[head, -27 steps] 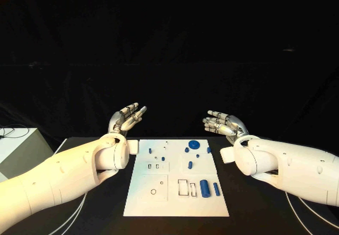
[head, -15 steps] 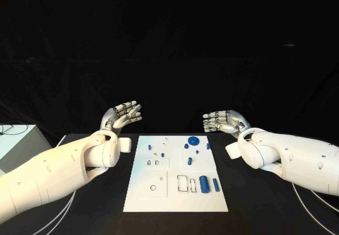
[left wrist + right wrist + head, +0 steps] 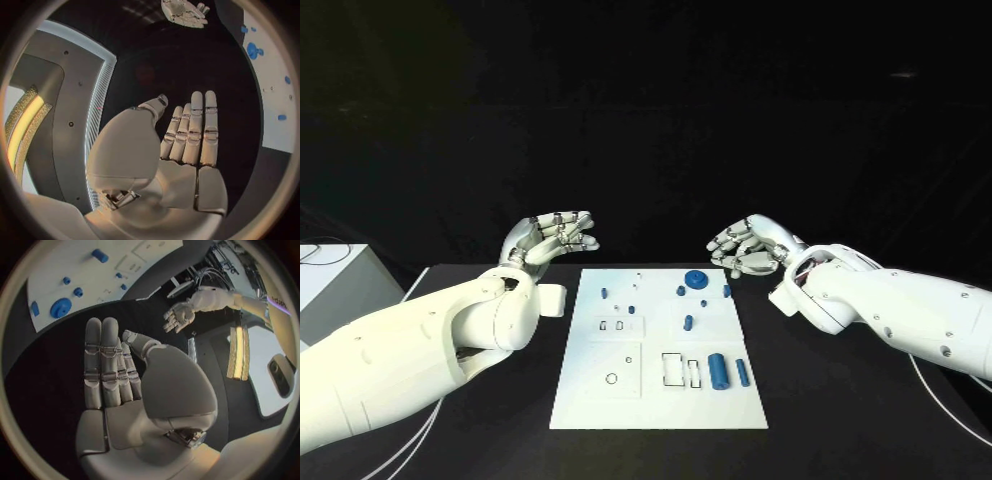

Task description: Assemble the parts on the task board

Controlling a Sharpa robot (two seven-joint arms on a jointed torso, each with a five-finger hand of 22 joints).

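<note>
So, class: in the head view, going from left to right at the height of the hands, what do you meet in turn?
Left hand → round blue part at the far end of the task board → right hand.

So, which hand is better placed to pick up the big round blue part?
Probably the right hand: it hovers empty just beside the round blue part at the task board's far edge; the left hand is farther away.
</note>
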